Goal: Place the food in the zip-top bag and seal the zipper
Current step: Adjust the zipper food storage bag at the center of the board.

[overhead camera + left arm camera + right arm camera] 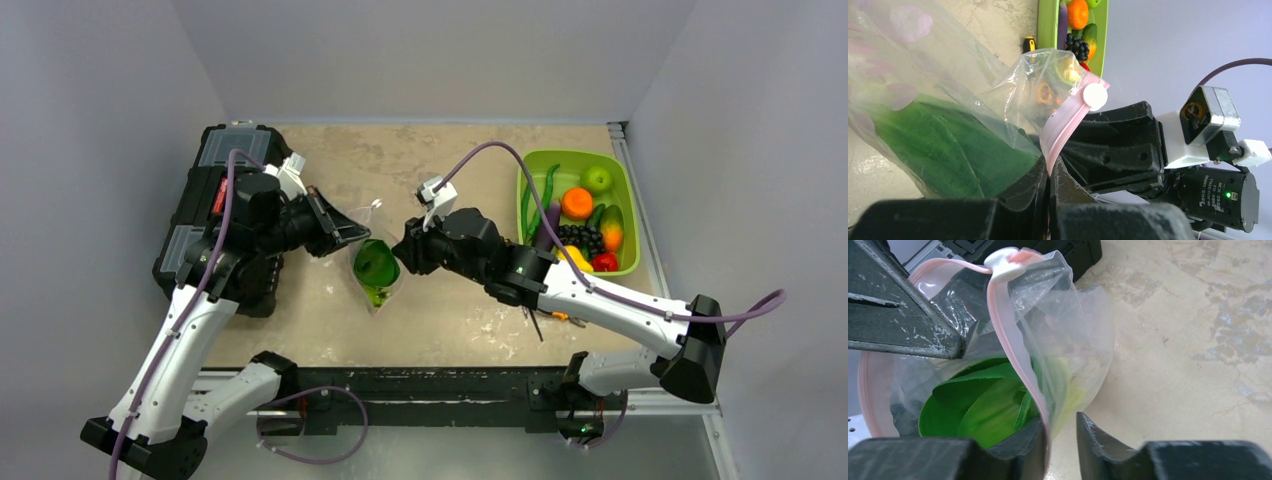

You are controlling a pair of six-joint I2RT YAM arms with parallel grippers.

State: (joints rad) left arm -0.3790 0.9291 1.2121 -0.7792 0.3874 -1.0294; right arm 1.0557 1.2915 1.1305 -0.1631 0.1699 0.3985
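1. Zip-top bag (377, 285): one, clear. It is at the middle of the table (450, 330), held between the two grippers. The mouth gapes upward, and in the overhead view the closed end points toward the near edge.
2. Food (376, 265): dark green leaves massed inside the bag, lying along its length. I cannot count separate pieces.
3. Zipper (1063, 130): one pink strip, looped open, carrying one white slider (1095, 96).
4. Left gripper (352, 236): one. The arm reaches forward and bends inward. The jaws are pressed together on the zipper strip.
5. Right gripper (405, 250): one. The arm crosses in from the right and faces the left gripper. The jaws stand apart with a clear gap, and the strip lies against one finger (1023, 445), unclamped.
6. Black toolbox (215, 160): one, far left, behind the left arm.
7. Lime-green bin (530, 165): one, far right, holding one orange (576, 203), one green apple (597, 179), one purple eggplant (548, 235) and other produce.
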